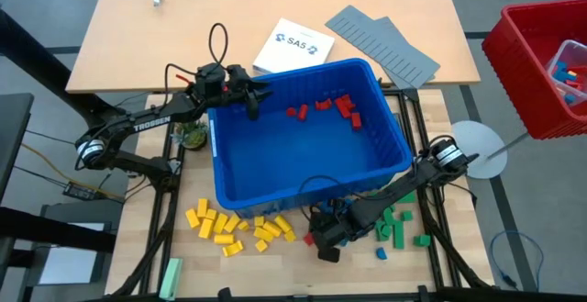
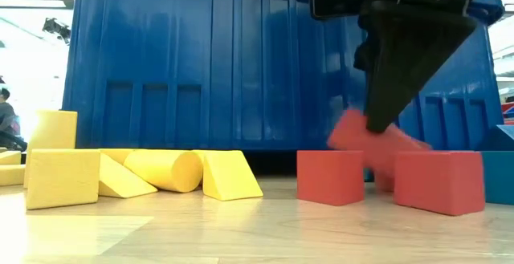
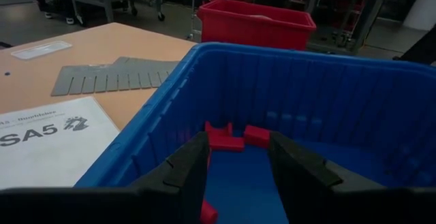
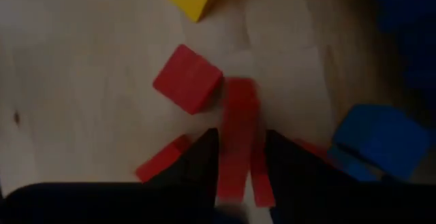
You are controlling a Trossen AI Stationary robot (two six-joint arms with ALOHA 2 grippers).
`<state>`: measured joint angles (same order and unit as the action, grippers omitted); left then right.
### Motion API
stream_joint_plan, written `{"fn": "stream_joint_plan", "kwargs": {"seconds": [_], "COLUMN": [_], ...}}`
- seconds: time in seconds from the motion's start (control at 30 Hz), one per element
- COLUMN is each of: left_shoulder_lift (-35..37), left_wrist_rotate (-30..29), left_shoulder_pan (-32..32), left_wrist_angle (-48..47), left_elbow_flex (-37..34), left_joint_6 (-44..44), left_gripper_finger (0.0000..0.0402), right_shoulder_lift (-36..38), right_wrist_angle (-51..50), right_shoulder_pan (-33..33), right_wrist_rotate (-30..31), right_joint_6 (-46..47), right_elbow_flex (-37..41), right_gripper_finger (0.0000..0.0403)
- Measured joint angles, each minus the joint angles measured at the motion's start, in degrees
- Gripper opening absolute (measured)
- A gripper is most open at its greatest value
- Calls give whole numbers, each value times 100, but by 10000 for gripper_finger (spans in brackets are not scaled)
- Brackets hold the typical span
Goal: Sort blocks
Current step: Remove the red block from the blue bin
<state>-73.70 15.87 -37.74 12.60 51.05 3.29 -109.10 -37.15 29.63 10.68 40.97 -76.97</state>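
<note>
Right arm low over the reds, left arm parked at the bin

I had the blue bin [image 1: 303, 169] just behind my right gripper [image 1: 323, 240], yellow blocks [image 1: 234, 227] off to one side of it, green blocks [image 1: 396, 227] to the other. Its fingers [image 4: 197, 163] stood slightly apart with a blurred red block [image 4: 238, 139] between them; whether they gripped it, I couldn't tell. My left gripper [image 3: 238, 169] hovered above the bin, part open and empty, red blocks [image 3: 228, 139] just ahead of it.
</note>
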Motion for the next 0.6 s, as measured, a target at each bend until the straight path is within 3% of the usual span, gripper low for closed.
{"fn": "stream_joint_plan", "kwargs": {"seconds": [0.27,0.6], "left_shoulder_lift": [1,1], "left_wrist_rotate": [-1,-1], "left_shoulder_pan": [0,-1], "left_wrist_angle": [-1,2], "left_elbow_flex": [0,-2], "left_joint_6": [0,0], "left_gripper_finger": [163,163], "right_shoulder_lift": [113,1331], "right_wrist_angle": [-31,12], "right_shoulder_pan": [-14,212], "right_wrist_rotate": [-227,-643], "right_joint_6": [-280,-656], "right_elbow_flex": [2,2], "right_gripper_finger": [151,149]}}
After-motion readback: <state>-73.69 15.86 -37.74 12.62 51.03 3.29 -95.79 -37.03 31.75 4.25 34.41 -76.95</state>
